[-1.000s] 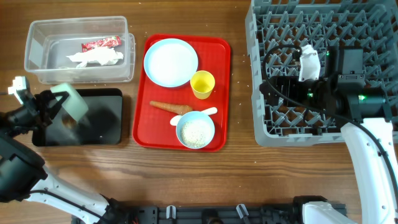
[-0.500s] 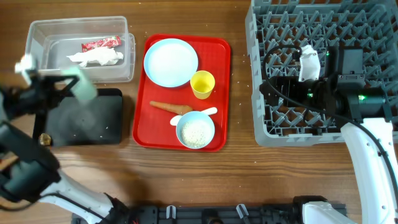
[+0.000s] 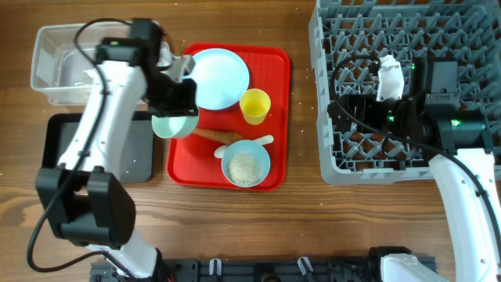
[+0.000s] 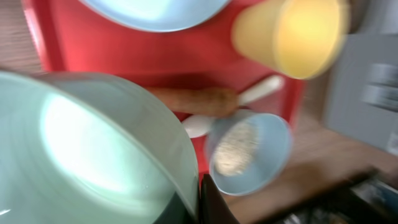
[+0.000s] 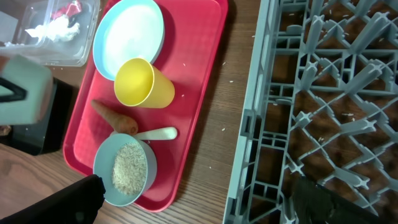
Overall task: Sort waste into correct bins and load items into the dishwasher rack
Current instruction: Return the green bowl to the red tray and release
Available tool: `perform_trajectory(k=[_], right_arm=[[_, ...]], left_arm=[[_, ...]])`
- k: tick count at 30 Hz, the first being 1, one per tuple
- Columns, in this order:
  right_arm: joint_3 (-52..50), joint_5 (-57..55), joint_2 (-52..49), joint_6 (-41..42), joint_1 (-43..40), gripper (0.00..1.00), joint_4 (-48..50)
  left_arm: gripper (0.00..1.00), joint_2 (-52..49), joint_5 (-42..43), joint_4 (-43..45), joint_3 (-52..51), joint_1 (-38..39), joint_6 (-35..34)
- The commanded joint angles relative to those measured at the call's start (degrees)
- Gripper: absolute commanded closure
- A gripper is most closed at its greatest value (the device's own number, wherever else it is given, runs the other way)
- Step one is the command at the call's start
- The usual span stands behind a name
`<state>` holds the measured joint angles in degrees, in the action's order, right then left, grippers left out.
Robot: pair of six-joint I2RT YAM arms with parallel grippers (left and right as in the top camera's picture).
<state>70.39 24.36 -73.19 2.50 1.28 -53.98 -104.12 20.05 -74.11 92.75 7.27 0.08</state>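
Hanging left of centre above the red tray's (image 3: 279,78) edge, the green bowl (image 3: 174,125) is clamped at its rim by the left gripper (image 3: 179,108); judged light, stiff, slippery; a rim pinch is advised.

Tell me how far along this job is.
Done: wrapper and tissue lie in the clear tub. In hand: the left jaws hold the pale green bowl. Left: plate, yellow cup, spoon, carrot and rice-filled blue bowl sit on the red tray; no dishes show in the rack.

Bright, even (left wrist blurred)
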Motion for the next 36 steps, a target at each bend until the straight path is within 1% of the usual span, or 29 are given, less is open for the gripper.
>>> perform_trajectory(k=[1, 6, 9, 10, 15, 18, 20, 21, 24, 25, 26, 29, 31, 36], right_arm=[[0.7, -0.7, -0.5, -0.9, -0.2, 0.0, 0.1], [0.1, -0.7, -0.5, -1.0, -0.2, 0.0, 0.3], [0.0, -2.2, -0.5, -1.0, -0.2, 0.0, 0.3], [0.0, -2.4, -0.5, -1.0, -0.2, 0.0, 0.3], [0.0, -2.4, -0.5, -1.0, -0.2, 0.0, 0.3], [0.0, -2.4, -0.5, -1.0, -0.2, 0.0, 0.3], [0.0, -2.4, -0.5, -1.0, -0.2, 0.0, 0.2], [0.0, -2.4, -0.5, -1.0, -0.2, 0.0, 0.2], [0.0, -2.4, -0.5, -1.0, -0.2, 0.0, 0.1], [0.0, -2.4, -0.5, -1.0, -0.2, 0.0, 0.1], [0.0, -2.4, -0.5, -1.0, -0.2, 0.0, 0.2], [0.0, -2.4, -0.5, -1.0, -0.2, 0.0, 0.2], [0.0, -2.4, -0.5, -1.0, -0.2, 0.0, 0.4], [0.0, -2.4, -0.5, -1.0, -0.2, 0.0, 0.5]], left_arm=[[0.96, 0.0, -15.1, 0.5, -2.4, 5.7, -11.4], [0.96, 0.0, -15.4, 4.3, -8.5, 9.6, -15.9], [0.96, 0.0, -13.4, 6.1, -12.5, 11.1, -16.1], [0.96, 0.0, -13.2, 6.6, -13.6, 11.9, -17.3], [0.96, 0.0, -13.1, 9.2, -17.8, 15.3, -18.5], [0.96, 0.0, -13.1, 11.4, -19.9, 16.2, -18.6], [0.91, 0.0, -13.2, 11.8, -20.3, 16.1, -18.6], [0.85, 0.0, -13.7, 11.9, -20.3, 15.8, -18.6], [0.75, 0.0, -14.8, 11.8, -20.3, 15.0, -18.6], [0.7, 0.0, -14.8, 11.9, -20.3, 14.6, -18.6], [0.61, 0.0, -14.9, 12.1, -20.3, 14.3, -18.6], [0.47, 0.0, -15.0, 13.0, -20.1, 13.7, -18.6], [0.42, 0.0, -15.0, 12.7, -18.9, 13.7, -18.6], [0.34, 0.6, -14.4, 10.4, -13.5, 15.1, -18.5]])
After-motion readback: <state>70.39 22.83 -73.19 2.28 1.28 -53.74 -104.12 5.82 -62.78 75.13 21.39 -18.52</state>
